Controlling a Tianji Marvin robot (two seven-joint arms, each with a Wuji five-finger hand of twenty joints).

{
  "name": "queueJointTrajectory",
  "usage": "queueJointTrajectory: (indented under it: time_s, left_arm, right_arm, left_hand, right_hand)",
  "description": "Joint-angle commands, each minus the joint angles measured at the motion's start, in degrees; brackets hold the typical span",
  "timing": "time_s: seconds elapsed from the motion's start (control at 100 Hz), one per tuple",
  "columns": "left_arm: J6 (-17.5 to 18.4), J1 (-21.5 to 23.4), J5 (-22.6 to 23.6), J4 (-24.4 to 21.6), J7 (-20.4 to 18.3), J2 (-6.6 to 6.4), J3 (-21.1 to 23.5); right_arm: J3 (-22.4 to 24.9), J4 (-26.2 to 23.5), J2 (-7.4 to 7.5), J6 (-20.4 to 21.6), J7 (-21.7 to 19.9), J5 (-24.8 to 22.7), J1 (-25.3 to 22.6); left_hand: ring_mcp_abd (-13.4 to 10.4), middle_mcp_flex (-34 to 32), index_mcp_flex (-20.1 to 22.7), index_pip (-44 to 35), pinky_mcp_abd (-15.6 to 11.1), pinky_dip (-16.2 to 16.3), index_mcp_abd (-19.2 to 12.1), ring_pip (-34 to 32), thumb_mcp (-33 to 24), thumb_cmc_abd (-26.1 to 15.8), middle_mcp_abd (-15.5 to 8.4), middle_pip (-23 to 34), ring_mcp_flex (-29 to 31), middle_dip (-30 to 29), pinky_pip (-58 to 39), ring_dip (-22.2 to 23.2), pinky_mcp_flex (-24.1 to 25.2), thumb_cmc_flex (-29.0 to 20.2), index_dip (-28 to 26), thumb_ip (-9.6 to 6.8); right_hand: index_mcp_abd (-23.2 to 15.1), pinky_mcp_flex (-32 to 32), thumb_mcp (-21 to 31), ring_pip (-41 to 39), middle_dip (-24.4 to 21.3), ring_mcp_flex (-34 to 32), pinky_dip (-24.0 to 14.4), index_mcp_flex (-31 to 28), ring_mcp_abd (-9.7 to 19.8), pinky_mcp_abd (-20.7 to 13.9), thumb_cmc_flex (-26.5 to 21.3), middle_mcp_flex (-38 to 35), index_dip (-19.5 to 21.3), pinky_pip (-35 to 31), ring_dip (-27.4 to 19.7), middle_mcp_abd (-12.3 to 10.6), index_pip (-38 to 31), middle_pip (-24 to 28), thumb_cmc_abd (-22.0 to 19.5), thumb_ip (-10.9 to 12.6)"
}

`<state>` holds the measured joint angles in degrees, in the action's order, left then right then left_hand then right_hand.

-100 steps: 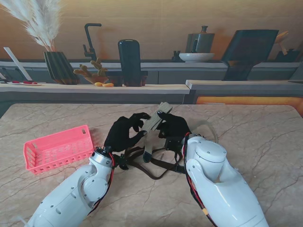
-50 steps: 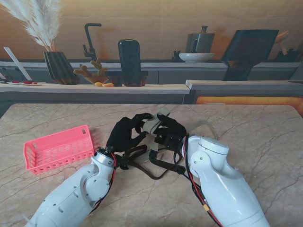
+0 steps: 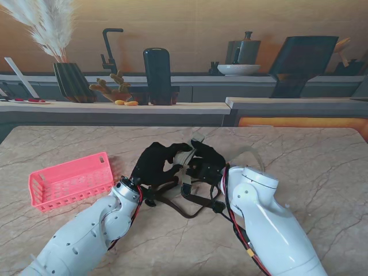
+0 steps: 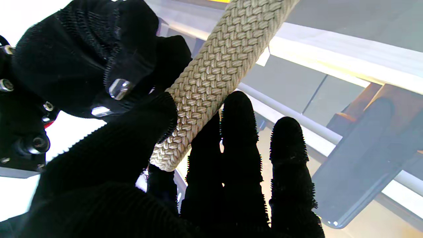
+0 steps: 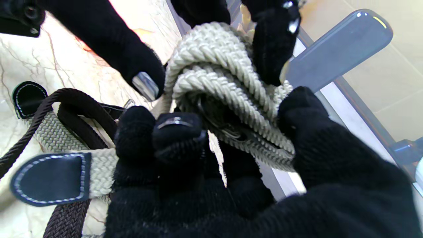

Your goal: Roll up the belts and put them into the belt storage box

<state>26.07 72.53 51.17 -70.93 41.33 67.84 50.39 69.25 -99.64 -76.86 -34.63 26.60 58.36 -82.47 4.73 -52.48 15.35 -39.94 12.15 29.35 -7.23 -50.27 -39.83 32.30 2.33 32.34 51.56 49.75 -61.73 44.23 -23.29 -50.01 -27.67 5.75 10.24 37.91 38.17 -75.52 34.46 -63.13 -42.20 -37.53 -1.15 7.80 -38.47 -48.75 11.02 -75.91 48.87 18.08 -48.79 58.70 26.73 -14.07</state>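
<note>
Both the left hand (image 3: 154, 163) and right hand (image 3: 205, 163) grip the beige belt (image 3: 184, 156), held up over the worktop (image 3: 310, 167) mid-roll; the pink box (image 3: 70, 180) sits well apart to the left. Rolling it well probably means keeping the coil (image 5: 228, 99) tight and its edges aligned, while the dark belt (image 3: 190, 202) lies underneath.

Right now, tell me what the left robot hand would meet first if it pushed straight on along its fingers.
Probably the beige woven belt lying across the left robot hand, then the right robot hand gripping its coil; depth is unclear.

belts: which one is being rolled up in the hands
The beige woven belt, coiled between the left hand and right hand. The dark brown belt lies loose on the table, unheld.
</note>
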Motion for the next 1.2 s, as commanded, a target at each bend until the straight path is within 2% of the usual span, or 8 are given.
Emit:
queueJointTrajectory:
  time_s: [0.0, 0.24, 0.37, 0.58, 0.84, 0.99, 1.15, 1.19]
  left_arm:
    - [-0.72, -0.25, -0.11, 0.88, 0.14, 0.08, -0.28]
    - [-2.13, -0.96, 1.43, 1.46, 2.00, -0.15, -1.08]
    - [-2.31, -1.15, 1.70, 1.62, 2.59, -0.14, -1.23]
    - [-2.28, -0.87, 0.90, 1.52, 3.03, 0.25, -0.90]
    - [-2.29, 0.17, -0.80, 0.54, 1.53, 0.54, 0.27]
    - [-2.32, 1.41, -3.58, -0.57, -0.24, 1.11, 1.41]
    - [-2.78, 2.96, -7.10, -2.01, -2.13, 1.79, 2.90]
    - [-2.84, 3.30, -7.94, -2.37, -2.61, 1.92, 3.24]
  right_arm:
    - [-0.25, -0.56, -0.41, -0.84, -0.37, 0.43, -0.15]
    - [-0.37, 1.42, -0.97, -4.98, -2.09, -1.36, 0.60]
    - [-0.45, 2.45, -1.27, -6.66, -2.91, -2.23, 1.13]
    - [-0.95, 3.37, -1.80, -8.14, -2.43, -2.53, 2.03]
    - [-1.46, 4.70, -2.21, -11.31, -7.97, -13.63, 2.58]
    - [-2.11, 5.67, -1.30, -11.49, -12.74, -20.08, 2.95]
    - [-2.37, 5.99, -0.53, -11.82, -15.47, -24.17, 2.96]
    - [-2.33, 6.04, -0.36, -11.98, -16.00, -24.86, 2.93]
  left_hand:
    - [-1.70, 1.93, -0.05, 0.46, -0.19, -0.05, 3.22, -0.69, -1.22, 1.65, -1.75, 1.40, -0.47, 1.64, -0.96, 1.15, 1.03, -1.73, 1.15, 2.52]
    - [-0.41, 1.06, 3.19, -2.52, 0.75, 1.03, -1.32, -5.41, 1.31, 0.13, -0.40, 5.85, 0.23, 2.17, -3.41, 1.94, 1.63, -0.76, 0.37, 2.43]
    - [-0.37, 0.89, 12.03, -7.83, 0.87, 1.31, -1.50, -6.36, 2.29, -1.35, 0.26, 6.94, 0.77, 1.60, -4.02, 1.59, 1.25, -0.66, -2.05, 2.42]
    - [0.08, -1.30, 22.13, -18.21, 0.68, 0.92, -1.03, -6.78, 5.50, -4.12, 2.46, 10.17, 4.57, -3.09, -4.82, -0.68, -1.50, -1.38, 2.83, 2.41]
    - [0.13, -1.66, 20.87, -22.43, 1.23, 1.19, 3.47, -9.77, -0.95, -3.70, 3.87, 14.05, 5.78, -1.80, -6.92, 0.25, -2.05, 1.50, -0.34, 0.95]
    - [0.53, -1.06, 19.91, -23.89, 1.30, 2.46, 4.39, -12.70, -5.70, -3.02, 4.04, 17.09, 5.26, 0.15, -8.68, 1.08, -0.86, 4.48, -3.17, -0.70]
    - [0.36, -0.73, 19.54, -24.24, 0.96, 3.10, 3.09, -13.99, -9.07, -2.36, 3.93, 18.67, 5.27, 1.53, -9.32, 1.11, -0.72, 6.53, -5.89, -2.07]
    - [0.24, -0.66, 19.37, -24.30, 0.84, 3.15, 2.57, -14.14, -9.44, -2.31, 3.84, 18.86, 5.26, 1.87, -9.37, 1.13, -0.74, 6.71, -6.44, -2.32]
  right_hand:
    - [-8.99, 0.79, 5.48, -2.27, 0.85, -2.56, -1.37, -5.94, 0.47, 0.94, -10.20, -0.81, 1.98, -3.11, -0.31, -0.48, -8.47, 1.82, -7.03, 2.31]
    - [-8.15, 0.46, 5.39, -3.09, 1.16, -2.51, -1.60, -6.07, -0.08, 1.33, -10.31, -0.70, 1.98, -3.81, -0.29, 0.38, -8.25, 2.08, -7.09, 2.39]
    - [-7.67, -0.27, 5.58, -4.08, 1.45, -2.12, -1.90, -6.18, -0.63, 1.52, -10.37, -0.40, 2.11, -4.67, -0.24, 0.96, -7.92, 2.43, -6.90, 2.63]
    - [-7.66, -0.41, 5.50, -4.28, 1.53, -2.05, -1.84, -6.18, -0.60, 1.46, -10.27, -0.26, 2.32, -4.94, -0.46, 1.03, -7.80, 2.52, -6.86, 2.75]
    - [-7.55, -1.49, 5.31, -1.66, 0.33, -0.74, -0.77, -5.95, -1.67, 1.78, -9.29, 0.49, 1.76, -3.83, -2.00, 0.23, -6.29, 0.80, -5.55, 3.30]
    - [-6.87, -3.63, 3.44, 2.98, -2.08, 2.15, 1.33, -2.71, -2.76, 2.07, -4.19, 3.35, 1.96, -0.99, -3.40, 0.14, -3.11, -2.19, -2.75, 4.80]
    - [-5.07, -6.67, 5.85, 6.45, -4.28, 5.35, 2.35, -3.47, -4.85, 3.55, 6.37, 6.11, 10.98, 1.21, -3.79, 1.06, 11.13, -4.81, -3.40, 8.40]
    - [-4.53, -7.24, 5.36, 7.02, -4.57, 6.04, 2.58, -3.78, -5.35, 3.96, 8.41, 6.75, 16.28, 1.59, -3.88, 1.45, 14.94, -5.30, -4.07, 9.74]
